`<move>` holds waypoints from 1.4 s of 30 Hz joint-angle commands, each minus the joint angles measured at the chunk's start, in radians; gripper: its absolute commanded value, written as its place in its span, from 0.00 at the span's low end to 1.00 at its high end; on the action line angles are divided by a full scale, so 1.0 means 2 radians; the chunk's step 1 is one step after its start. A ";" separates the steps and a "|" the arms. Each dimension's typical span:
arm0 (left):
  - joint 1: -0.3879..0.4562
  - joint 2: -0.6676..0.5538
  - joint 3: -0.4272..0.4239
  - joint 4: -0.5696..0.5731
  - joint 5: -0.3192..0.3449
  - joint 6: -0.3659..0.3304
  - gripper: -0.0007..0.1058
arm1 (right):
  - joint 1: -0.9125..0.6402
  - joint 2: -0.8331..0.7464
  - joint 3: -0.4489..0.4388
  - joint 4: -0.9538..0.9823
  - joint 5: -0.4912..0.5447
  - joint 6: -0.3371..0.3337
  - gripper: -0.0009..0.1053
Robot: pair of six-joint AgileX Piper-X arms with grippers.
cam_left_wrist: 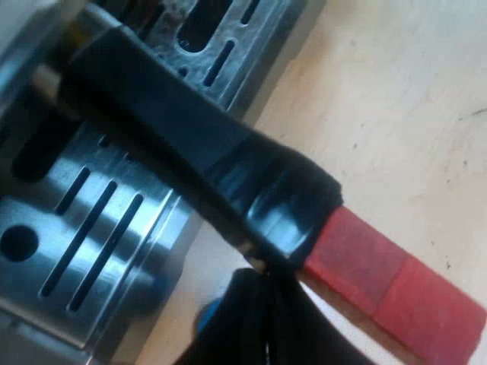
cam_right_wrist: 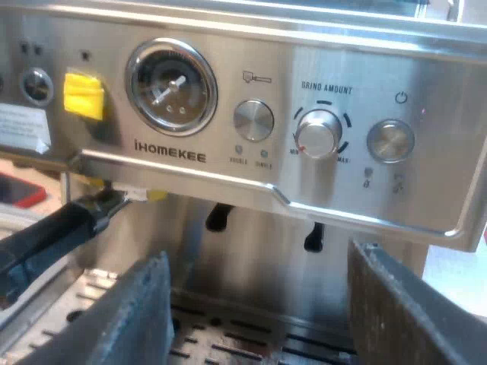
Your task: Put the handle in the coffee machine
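The holder's dark handle (cam_left_wrist: 175, 144) runs across the slotted drip tray (cam_left_wrist: 84, 228) and ends in a red tip (cam_left_wrist: 388, 285) over the wooden table. My left gripper (cam_left_wrist: 266, 304) looks shut with nothing between its fingers. Its tips rest against the side of the handle's taped part, by the red end. From the right wrist view the handle (cam_right_wrist: 53, 236) slants up to the underside of the espresso machine's front (cam_right_wrist: 251, 163), where its head sits beneath the panel. My right gripper (cam_right_wrist: 259, 319) is open, facing the machine's front over the tray.
The machine's panel carries a pressure gauge (cam_right_wrist: 171, 86), a yellow tag (cam_right_wrist: 84, 95), a round button (cam_right_wrist: 253, 120), a grind dial (cam_right_wrist: 319, 133) and a power button (cam_right_wrist: 390, 141). Light wooden table (cam_left_wrist: 396, 114) lies beside the tray. Something blue (cam_left_wrist: 207, 315) peeks from behind the left gripper.
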 commanded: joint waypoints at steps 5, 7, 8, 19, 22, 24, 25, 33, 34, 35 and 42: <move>-0.073 -0.004 -0.001 -0.082 0.040 -0.036 0.01 | 0.001 -0.023 -0.024 0.037 -0.019 0.007 0.53; -0.087 -0.004 -0.001 -0.103 0.027 -0.046 0.01 | 0.001 -0.023 -0.027 0.037 -0.023 0.007 0.53; -0.095 -0.004 -0.001 -0.114 0.021 -0.050 0.01 | 0.000 -0.023 -0.027 0.037 -0.031 0.007 0.53; -0.085 -0.007 -0.001 -0.089 -0.020 -0.050 0.01 | 0.000 -0.023 -0.029 0.086 -0.081 0.062 0.53; -0.063 -0.019 -0.001 -0.069 -0.021 -0.050 0.01 | 0.000 -0.023 -0.035 0.111 -0.091 0.067 0.53; -0.044 -0.034 -0.001 -0.059 -0.021 -0.049 0.01 | 0.000 -0.023 -0.041 0.123 -0.099 0.067 0.53; -0.029 -0.044 -0.001 -0.056 -0.021 -0.049 0.01 | 0.000 -0.023 -0.042 0.126 -0.101 0.067 0.53; 0.056 -0.107 -0.001 -0.028 -0.053 -0.049 0.01 | -0.001 -0.023 -0.044 0.158 -0.144 0.103 0.53; 0.070 -0.117 -0.001 -0.024 -0.058 -0.049 0.01 | -0.001 -0.023 -0.044 0.166 -0.150 0.103 0.53; 0.078 -0.124 -0.001 -0.023 -0.059 -0.049 0.04 | -0.003 -0.023 -0.044 0.168 -0.152 0.103 0.53; 0.127 -0.168 -0.001 -0.023 -0.059 -0.050 0.62 | -0.033 -0.023 -0.051 0.188 -0.212 0.147 0.53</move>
